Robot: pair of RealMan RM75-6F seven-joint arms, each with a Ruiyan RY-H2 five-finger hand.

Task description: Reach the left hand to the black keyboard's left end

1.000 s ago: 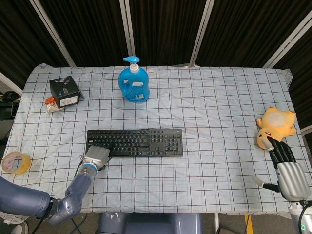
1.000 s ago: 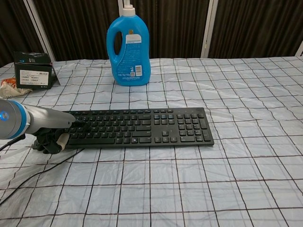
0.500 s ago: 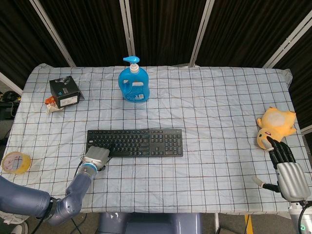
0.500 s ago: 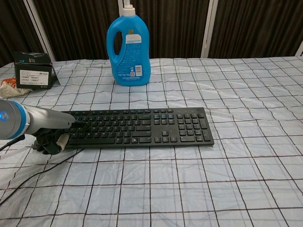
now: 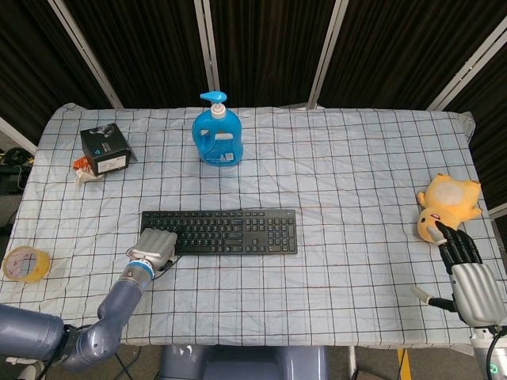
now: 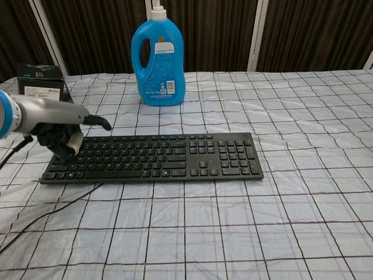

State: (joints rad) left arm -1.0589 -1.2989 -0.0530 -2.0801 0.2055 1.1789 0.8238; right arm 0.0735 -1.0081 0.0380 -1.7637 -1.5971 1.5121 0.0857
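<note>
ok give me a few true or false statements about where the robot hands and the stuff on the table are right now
1. The left robot hand is over the left end of the black keyboard. True.
2. The blue detergent bottle lies on its side. False: it stands upright behind the keyboard.
3. The right robot hand holds the yellow plush toy. False: it sits just short of the toy, holding nothing.
4. A roll of tape lies near the table's left edge. True.
5. The black box sits on the keyboard. False: it rests on the cloth at the far left.
</note>
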